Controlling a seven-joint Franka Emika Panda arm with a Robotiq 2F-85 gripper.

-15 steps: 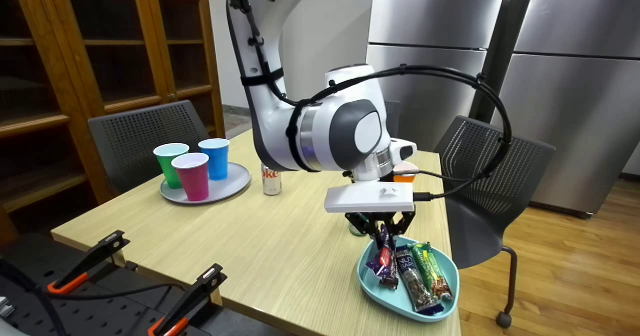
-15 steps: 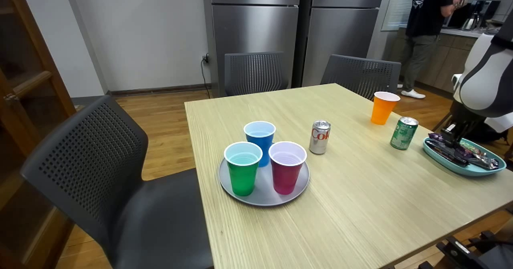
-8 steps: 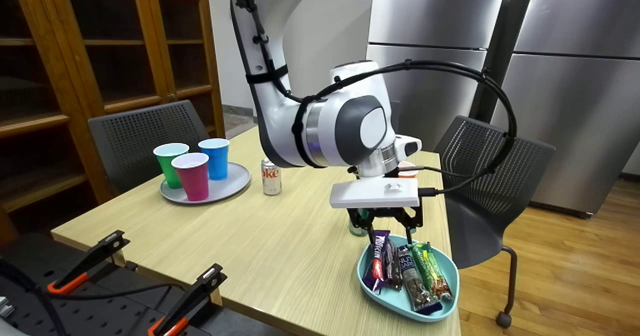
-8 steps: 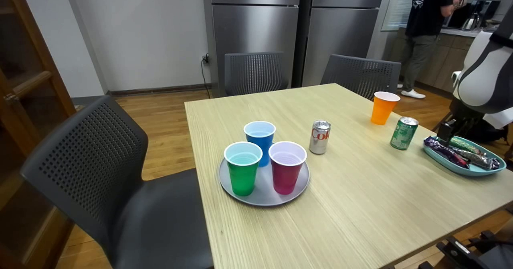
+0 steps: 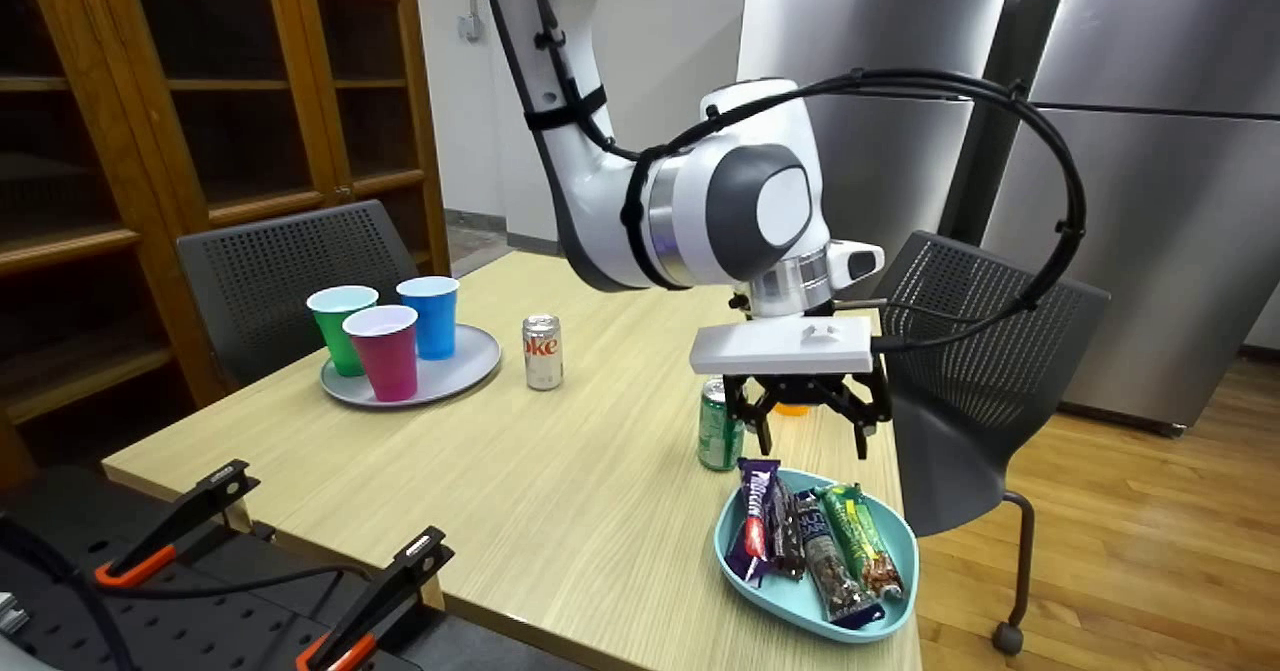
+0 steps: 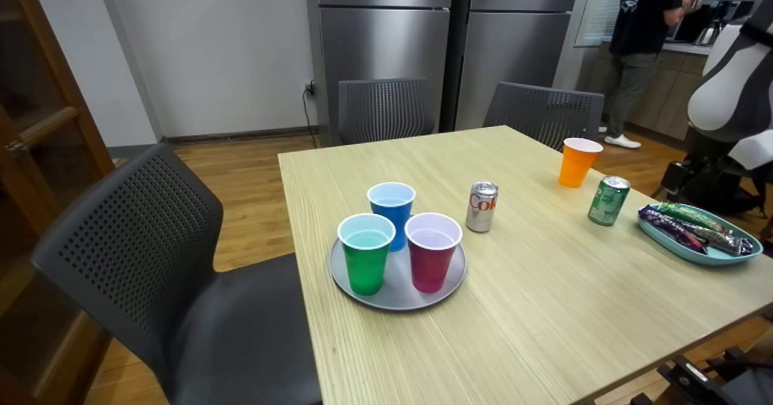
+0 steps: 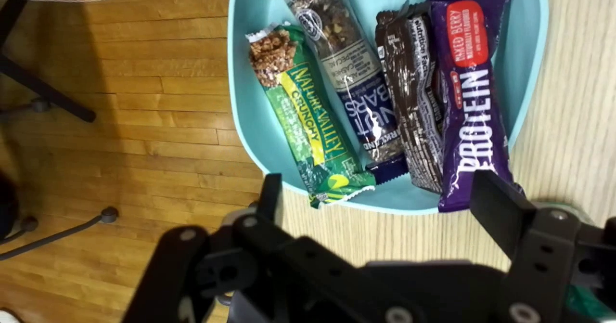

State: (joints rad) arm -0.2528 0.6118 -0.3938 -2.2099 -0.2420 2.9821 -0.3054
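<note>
The gripper (image 5: 813,452) stands right of centre in an exterior view, its two fingers spread wide apart just above the upper rim of the bowl (image 5: 793,601); the bowl rests at the lower right of that frame; in the wrist view, the top edge cuts the bowl off, and its contents read, left to right, the green bar (image 7: 313,121), the nut bar (image 7: 353,72), the brown bar (image 7: 409,96) and the purple bar (image 7: 474,96); the upper ends of the nut bar and the purple bar run out of that view; the lower end of the purple bar projects over the rim and is partly masked by a finger; in an exterior view, the gripper covers the right edge of the green can (image 5: 716,436), and only a sliver of the orange cup (image 5: 792,410) shows beneath the gripper; in an exterior view, the right edge cuts off the arm (image 6: 712,106), the gripper is dark on dark and hard to make out, and the top edge crops the person (image 6: 643,28) at the neck.
</note>
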